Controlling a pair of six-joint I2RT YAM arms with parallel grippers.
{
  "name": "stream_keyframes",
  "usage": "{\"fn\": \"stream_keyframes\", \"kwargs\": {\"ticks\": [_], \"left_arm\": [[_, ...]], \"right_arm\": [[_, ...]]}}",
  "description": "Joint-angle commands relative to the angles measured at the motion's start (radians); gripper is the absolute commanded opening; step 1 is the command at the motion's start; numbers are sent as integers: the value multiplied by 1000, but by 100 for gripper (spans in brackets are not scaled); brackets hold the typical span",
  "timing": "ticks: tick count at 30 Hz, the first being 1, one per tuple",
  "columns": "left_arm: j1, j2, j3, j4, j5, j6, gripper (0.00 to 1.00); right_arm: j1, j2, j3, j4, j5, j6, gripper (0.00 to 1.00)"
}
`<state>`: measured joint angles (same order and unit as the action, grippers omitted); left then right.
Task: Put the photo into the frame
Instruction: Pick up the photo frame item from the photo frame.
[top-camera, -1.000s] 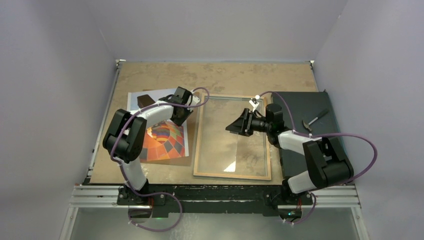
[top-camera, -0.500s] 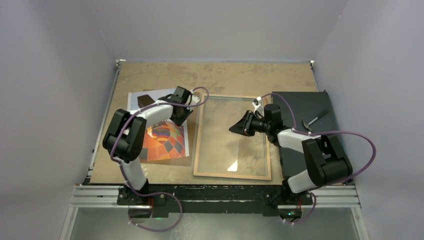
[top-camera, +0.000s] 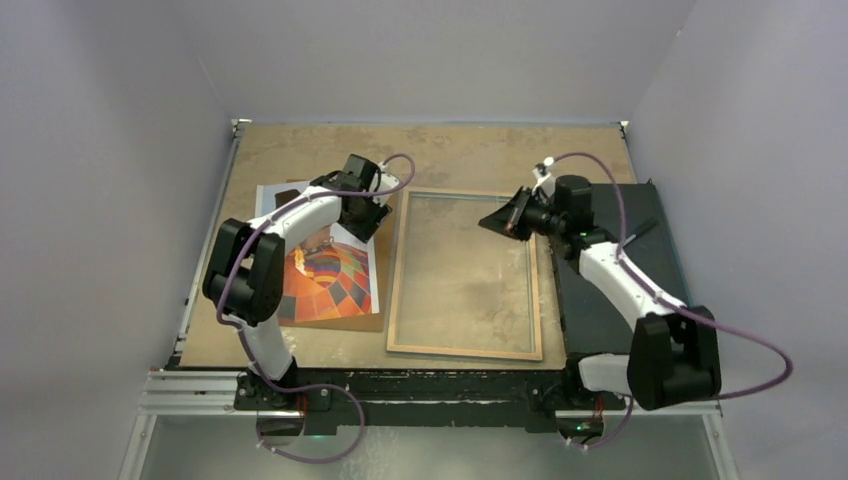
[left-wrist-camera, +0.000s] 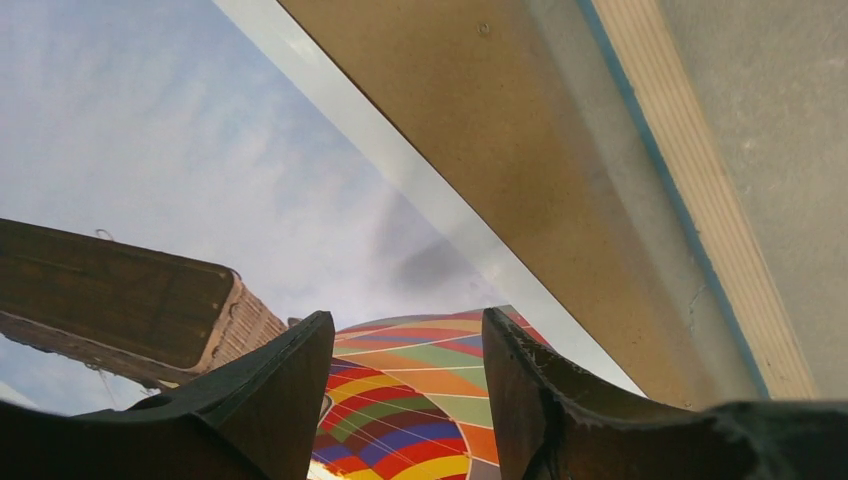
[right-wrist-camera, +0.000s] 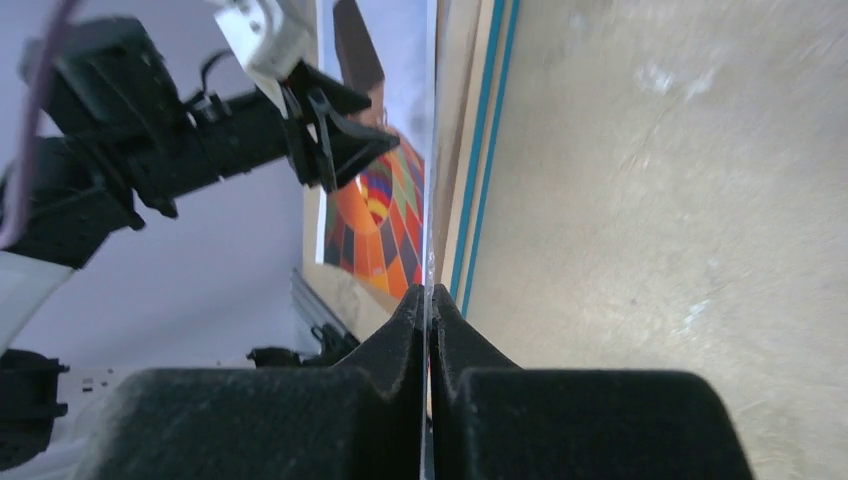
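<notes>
The photo (top-camera: 330, 280), a bright hot-air balloon against sky, lies face up on a brown backing board (top-camera: 332, 322) at the left. My left gripper (top-camera: 364, 214) hovers just over the photo's far right part. In the left wrist view this gripper (left-wrist-camera: 408, 325) is open, and only the print (left-wrist-camera: 200, 150) shows between its fingers. The frame (top-camera: 465, 351) lies flat in the middle, wood rim up, with the table showing through its empty opening. My right gripper (top-camera: 488, 221) hangs over the frame's far right corner. Its jaws (right-wrist-camera: 429, 292) are pressed together, and they hold the edge of a thin clear sheet.
A black mat (top-camera: 615, 290) lies right of the frame under my right arm, and a small tool (top-camera: 640, 230) on it is partly hidden. The frame's left rim (left-wrist-camera: 700, 200) runs close beside the backing board (left-wrist-camera: 500, 150). Walls enclose three sides. A metal rail (top-camera: 430, 385) marks the near edge.
My right gripper has shut on the clear sheet and drawn back with it to the frame's far right corner. My left gripper has opened wider and shifted a little toward the back.
</notes>
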<state>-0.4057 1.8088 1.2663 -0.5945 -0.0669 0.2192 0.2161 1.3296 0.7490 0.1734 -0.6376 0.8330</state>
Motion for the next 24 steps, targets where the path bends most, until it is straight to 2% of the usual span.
{"fn": "stream_keyframes", "kwargs": {"ticks": [1,6,12,24], "left_arm": [[12,-30,47,-33,51,-25,56],[-12,29,37,18,62,-55,56],[-51,44,31,97,102,-75,57],[-118,107,-21,174,40,-73,57]], "right_arm": [[-69,-106,139,-241,54,-94,0],[-136,-159,173,-345,39,-132,0],[-160,-177,156,-392,24,-166,0],[-176,-195,152,-436,36,-186,0]]}}
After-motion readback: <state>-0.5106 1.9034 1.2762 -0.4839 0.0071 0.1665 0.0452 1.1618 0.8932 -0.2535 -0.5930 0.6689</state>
